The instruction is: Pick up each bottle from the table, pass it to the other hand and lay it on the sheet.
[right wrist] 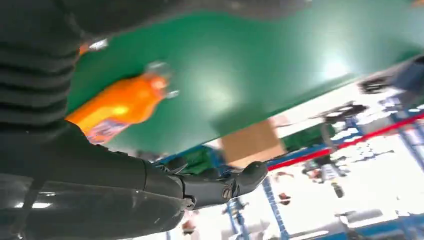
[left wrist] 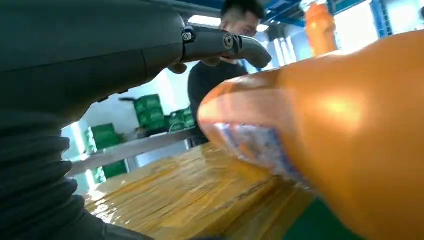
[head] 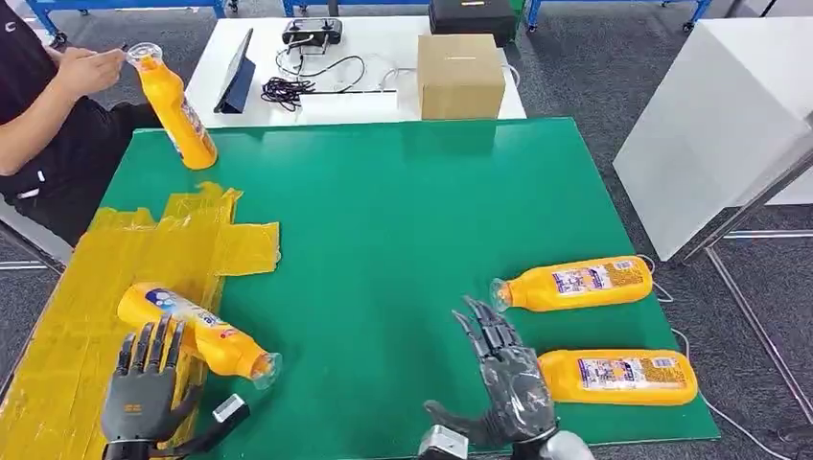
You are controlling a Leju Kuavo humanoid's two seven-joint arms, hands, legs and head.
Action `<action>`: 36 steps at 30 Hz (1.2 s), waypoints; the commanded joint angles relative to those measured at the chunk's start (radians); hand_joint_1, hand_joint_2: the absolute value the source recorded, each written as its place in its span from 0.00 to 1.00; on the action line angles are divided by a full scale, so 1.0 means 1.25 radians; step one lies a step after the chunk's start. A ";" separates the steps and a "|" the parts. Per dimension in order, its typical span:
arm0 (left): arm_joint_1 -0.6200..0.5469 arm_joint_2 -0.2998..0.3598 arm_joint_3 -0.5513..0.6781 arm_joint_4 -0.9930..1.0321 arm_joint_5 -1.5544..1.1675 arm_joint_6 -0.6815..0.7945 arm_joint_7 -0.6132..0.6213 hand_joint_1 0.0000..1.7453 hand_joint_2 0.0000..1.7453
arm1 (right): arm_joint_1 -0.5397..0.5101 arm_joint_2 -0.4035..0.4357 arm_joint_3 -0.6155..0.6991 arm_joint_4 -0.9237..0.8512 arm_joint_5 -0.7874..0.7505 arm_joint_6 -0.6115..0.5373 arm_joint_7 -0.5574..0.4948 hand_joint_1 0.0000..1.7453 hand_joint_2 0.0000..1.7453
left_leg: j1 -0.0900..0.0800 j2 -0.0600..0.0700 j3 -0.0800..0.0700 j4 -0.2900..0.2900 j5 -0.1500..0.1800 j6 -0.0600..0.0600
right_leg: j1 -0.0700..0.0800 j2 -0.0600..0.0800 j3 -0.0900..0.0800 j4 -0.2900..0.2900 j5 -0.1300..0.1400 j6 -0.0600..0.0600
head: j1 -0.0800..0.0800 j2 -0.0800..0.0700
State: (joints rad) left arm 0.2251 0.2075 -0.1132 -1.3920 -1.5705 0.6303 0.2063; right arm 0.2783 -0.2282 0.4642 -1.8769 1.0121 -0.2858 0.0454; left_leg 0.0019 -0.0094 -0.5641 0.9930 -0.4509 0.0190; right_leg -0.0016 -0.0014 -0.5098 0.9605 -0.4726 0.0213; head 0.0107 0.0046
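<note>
Lying on the yellow sheet at the desk's near-left corner is one orange bottle, its clear neck pointing toward the green desk surface and just past the sheet's ragged right edge. The left robot hand sits at the bottle's near side, fingers spread and upright, holding nothing; the fingertips look to be touching or just short of the bottle's body, and I cannot tell which. In the left wrist view the bottle looms close beside the thumb, with the wrinkled sheet beneath.

The right robot hand hovers over the near edge of the desk, fingers extended and apart, empty. Just beside it on the right lies a second bottle, close to the desk's near-right corner. A third bottle lies a little farther back, its base almost at the right edge.

Between the sheet and the two right-hand bottles the green surface is open, as is the whole far half.

At the far-left corner a person's hand holds a fourth bottle by its neck, tilted, base resting on the desk. Beyond the far edge stands a white table with a cardboard box, a tablet and cables.
</note>
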 commanded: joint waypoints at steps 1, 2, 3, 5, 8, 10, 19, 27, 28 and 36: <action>0.074 -0.209 0.220 -0.149 0.052 0.054 -0.201 0.00 0.00 | 0.143 -0.101 -0.165 -0.134 0.027 -0.023 0.030 0.00 1.00 | -0.001 0.000 -0.001 0.001 -0.002 0.002 | -0.001 -0.001 -0.001 0.000 -0.001 0.001 | 0.000 0.000; 0.072 -0.251 0.263 -0.181 0.103 0.054 -0.271 0.00 0.00 | 0.158 -0.098 -0.175 -0.145 0.033 -0.023 0.030 0.00 1.00 | 0.000 0.000 0.000 0.002 -0.003 0.002 | -0.001 -0.001 0.001 0.000 -0.002 0.002 | 0.000 0.000; 0.070 -0.283 0.285 -0.205 0.187 0.054 -0.325 0.00 0.00 | 0.170 -0.098 -0.181 -0.153 0.041 -0.021 0.035 0.00 1.00 | 0.000 0.000 0.000 0.002 -0.004 0.002 | -0.001 -0.001 0.002 0.000 -0.002 0.002 | 0.000 0.000; 0.075 -0.341 0.318 -0.285 0.473 0.028 -0.470 0.00 0.00 | 0.219 -0.095 -0.191 -0.186 0.089 -0.027 0.067 0.00 1.00 | -0.001 -0.002 -0.002 0.003 -0.003 0.003 | -0.002 -0.003 -0.001 0.000 -0.002 0.002 | 0.000 0.000; 0.093 -0.425 0.355 -0.444 0.798 -0.139 -0.588 0.00 0.00 | 0.290 -0.103 -0.208 -0.234 0.163 -0.048 0.141 0.00 1.00 | -0.001 -0.001 -0.004 0.003 -0.004 0.004 | -0.002 -0.002 -0.004 0.001 -0.001 0.001 | 0.000 0.000; 0.113 -0.445 0.357 -0.504 0.962 -0.238 -0.614 0.00 0.00 | 0.318 -0.101 -0.236 -0.249 0.190 -0.047 0.173 0.00 1.00 | -0.001 -0.001 -0.004 0.004 -0.005 0.004 | -0.001 -0.002 -0.004 0.001 -0.002 0.001 | 0.000 0.000; 0.148 -0.445 0.290 -0.517 1.164 -0.500 -0.549 0.00 0.00 | 0.282 -0.046 -0.359 -0.159 0.170 0.026 0.103 0.00 1.00 | -0.001 0.001 0.000 0.000 -0.005 0.003 | -0.001 0.000 -0.001 -0.002 -0.002 0.003 | 0.000 0.000; 0.151 -0.445 0.266 -0.519 1.164 -0.511 -0.545 0.00 0.00 | 0.257 -0.019 -0.374 -0.131 0.187 0.044 0.074 0.00 1.00 | -0.001 0.001 0.002 0.000 -0.005 0.003 | -0.001 0.000 0.002 -0.003 -0.002 0.003 | -0.001 0.000; 0.151 -0.445 0.266 -0.519 1.164 -0.511 -0.545 0.00 0.00 | 0.257 -0.019 -0.374 -0.131 0.187 0.044 0.074 0.00 1.00 | 0.000 0.001 0.004 -0.001 -0.006 0.002 | 0.000 0.000 0.004 -0.004 -0.003 0.003 | 0.000 0.000; 0.153 -0.445 0.265 -0.516 1.179 -0.551 -0.532 0.00 0.00 | 0.245 -0.022 -0.375 -0.108 0.194 0.079 0.069 0.00 1.00 | -0.001 0.001 0.000 0.000 -0.005 0.003 | -0.001 0.001 -0.001 -0.002 -0.002 0.003 | -0.001 0.000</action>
State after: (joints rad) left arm 0.4154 -0.3410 0.2289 -2.0500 -0.1148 -0.0092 -0.4814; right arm 0.6161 -0.2823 0.0160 -2.0970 1.2474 -0.2350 0.1411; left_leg 0.0000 -0.0079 -0.5644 0.9936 -0.4572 0.0233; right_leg -0.0040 -0.0007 -0.5113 0.9595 -0.4757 0.0248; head 0.0099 0.0046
